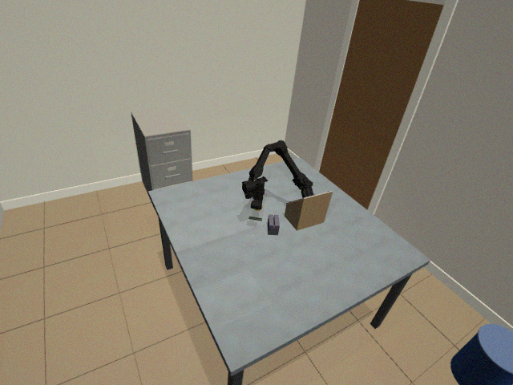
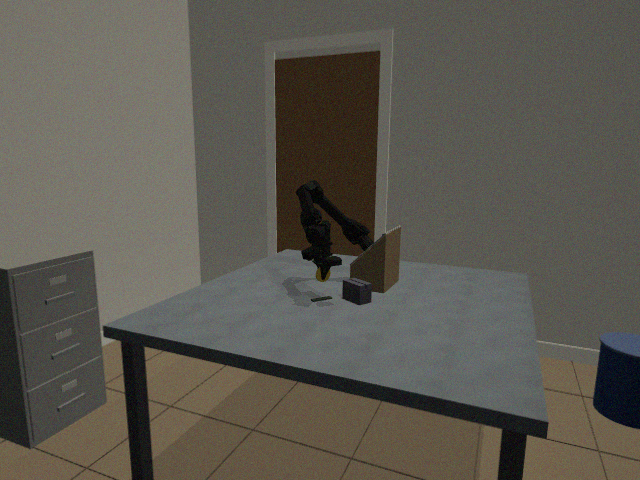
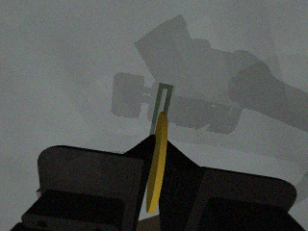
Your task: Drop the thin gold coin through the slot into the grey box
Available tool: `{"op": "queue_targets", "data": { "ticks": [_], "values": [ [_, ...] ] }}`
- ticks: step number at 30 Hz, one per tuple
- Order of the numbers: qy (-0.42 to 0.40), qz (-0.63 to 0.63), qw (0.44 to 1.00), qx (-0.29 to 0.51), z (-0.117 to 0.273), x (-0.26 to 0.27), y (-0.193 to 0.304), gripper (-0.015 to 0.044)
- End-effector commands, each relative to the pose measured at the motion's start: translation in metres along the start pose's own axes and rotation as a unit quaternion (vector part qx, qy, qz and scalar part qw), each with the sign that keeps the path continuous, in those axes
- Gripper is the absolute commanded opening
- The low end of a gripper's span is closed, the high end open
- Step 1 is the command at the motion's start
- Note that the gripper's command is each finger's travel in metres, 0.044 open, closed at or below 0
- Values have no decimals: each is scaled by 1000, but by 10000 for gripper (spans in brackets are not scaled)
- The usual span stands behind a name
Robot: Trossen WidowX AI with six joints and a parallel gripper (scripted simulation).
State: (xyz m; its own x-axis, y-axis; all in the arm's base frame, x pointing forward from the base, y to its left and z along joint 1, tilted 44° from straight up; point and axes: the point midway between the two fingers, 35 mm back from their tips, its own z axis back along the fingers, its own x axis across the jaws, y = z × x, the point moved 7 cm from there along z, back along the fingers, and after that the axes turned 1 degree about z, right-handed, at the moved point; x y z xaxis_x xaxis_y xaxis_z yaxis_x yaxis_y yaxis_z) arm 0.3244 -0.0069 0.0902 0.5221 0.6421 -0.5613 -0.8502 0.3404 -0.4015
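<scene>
The claw [image 2: 323,272] holds the coin [image 2: 322,274] above the holder [image 2: 321,298], left of the box [image 2: 356,290], near the surface's [image 2: 361,351] far edge.

A gold coin [image 3: 158,161] sits in a black hand [image 3: 159,192]. Dark-green holder [image 3: 161,108], grey box [image 2: 356,290], mottled pale grey-blue bench [image 2: 413,330], tan cardboard stand [image 2: 379,260].

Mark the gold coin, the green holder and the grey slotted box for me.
gold coin [image 3: 158,164]: wrist view, on its yellow edge between the jaws.
green holder [image 2: 320,298]: exterior view, on its dark top, lying on the table.
grey slotted box [image 2: 356,290]: exterior view, on its front face.
</scene>
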Motion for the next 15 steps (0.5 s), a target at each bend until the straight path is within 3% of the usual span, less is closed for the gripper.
{"op": "queue_targets", "data": {
  "ticks": [1,8,15],
  "values": [
    [3,-5,1000,-3,13,-1,-2,0],
    [5,-19,1000,-2,21,-2,-1,0],
    [5,-136,991,-3,21,-3,-3,0]
  ]
}}
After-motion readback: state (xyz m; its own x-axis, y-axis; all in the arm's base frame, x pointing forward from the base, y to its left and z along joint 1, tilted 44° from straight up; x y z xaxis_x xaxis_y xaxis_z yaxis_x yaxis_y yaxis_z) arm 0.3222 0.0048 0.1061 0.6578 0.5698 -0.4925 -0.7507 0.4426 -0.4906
